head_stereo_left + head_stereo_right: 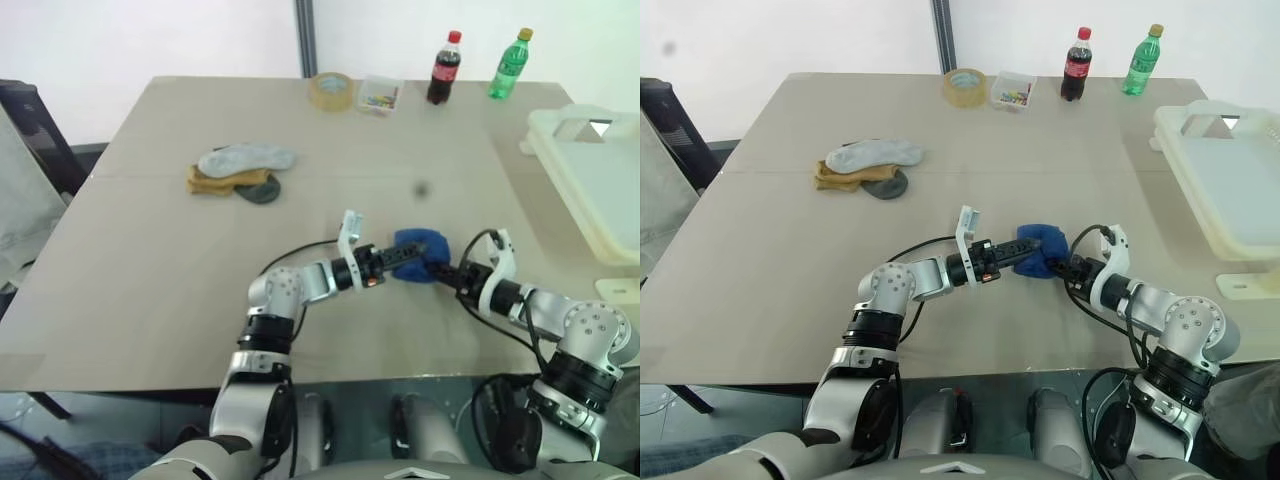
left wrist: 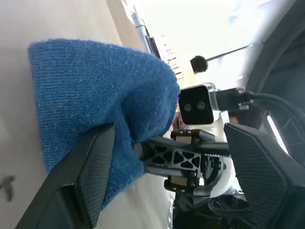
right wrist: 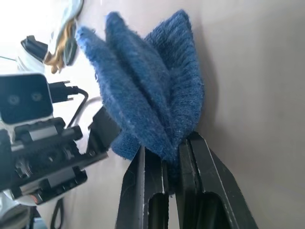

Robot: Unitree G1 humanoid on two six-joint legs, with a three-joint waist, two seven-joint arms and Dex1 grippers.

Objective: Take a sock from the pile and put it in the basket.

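The right gripper (image 3: 169, 164) has its fingers clamped on the near edge of a blue sock (image 1: 421, 254), which lies bunched on the table (image 1: 150, 280) at the near middle, well apart from the pile (image 1: 240, 172) at the far left. The left gripper (image 1: 400, 258) comes in level from the left with its fingers apart. One finger (image 2: 90, 176) presses against the sock's left side, and the other stands clear.

The grip looks shallow: only a fold of knit sits between the right fingers, so a quick lift could let the sock slide out. The two grippers are also very close together, and the left finger touching the fabric could drag or snag the sock as the right arm pulls away. The basket (image 1: 590, 180) sits at the far right, partly off the table edge, so the carry is long, and a loose sock could drop short of the rim.

The table is a plain beige top. Along its far edge stand a tape roll (image 1: 330, 90), a small clear box (image 1: 380, 95), a cola bottle (image 1: 444, 68) and a green bottle (image 1: 509, 64). A white wall rises behind, and a dark chair (image 1: 35, 140) stands at the far left.
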